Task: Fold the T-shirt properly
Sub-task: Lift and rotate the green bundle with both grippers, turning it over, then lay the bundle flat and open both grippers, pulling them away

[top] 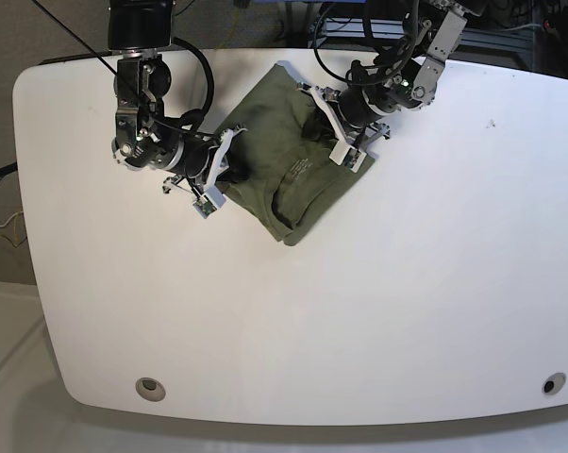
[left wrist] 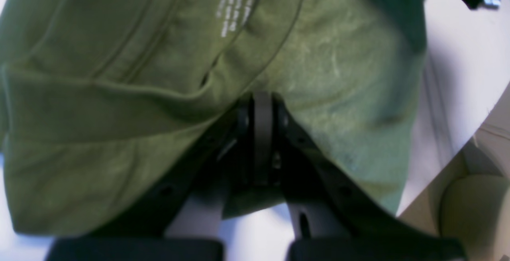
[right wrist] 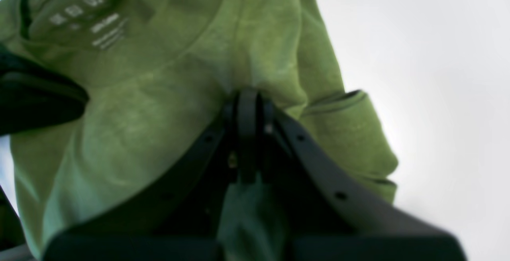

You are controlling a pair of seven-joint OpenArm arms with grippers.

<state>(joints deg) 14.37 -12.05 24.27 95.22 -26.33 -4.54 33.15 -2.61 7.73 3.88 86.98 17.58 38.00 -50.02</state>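
White and rounded at its corners, the large table [top: 293, 311] fills most of the base view, with grey floor and cables showing beyond its far edge. Above it, the left gripper [left wrist: 262, 111] has its dark fingers pressed together on a pinch of the plain olive-green short-sleeved cotton T-shirt [top: 284, 165], the cloth bunching up around the fingertips in the left wrist view; white printed lettering inside the neck shows just above the pinch, beside the curved ribbed collar. The right gripper [right wrist: 248, 107] is likewise closed tight on a fold of the same green cloth, with a hemmed sleeve opening hanging just to one side of it in the right wrist view. Seen from the base camera, the two grippers sit at opposite sides of the shirt, the right one at its near-left side and the left one at its far-right side. The shirt is held up, gathered into a rough, wrinkled diamond close to the table's far edge, somewhat left of the middle, one corner pointing toward the near edge. Bare white surface spreads wide toward the near edge and the right-hand edge, while little room is left between the cloth and the far edge, where both arms reach in.
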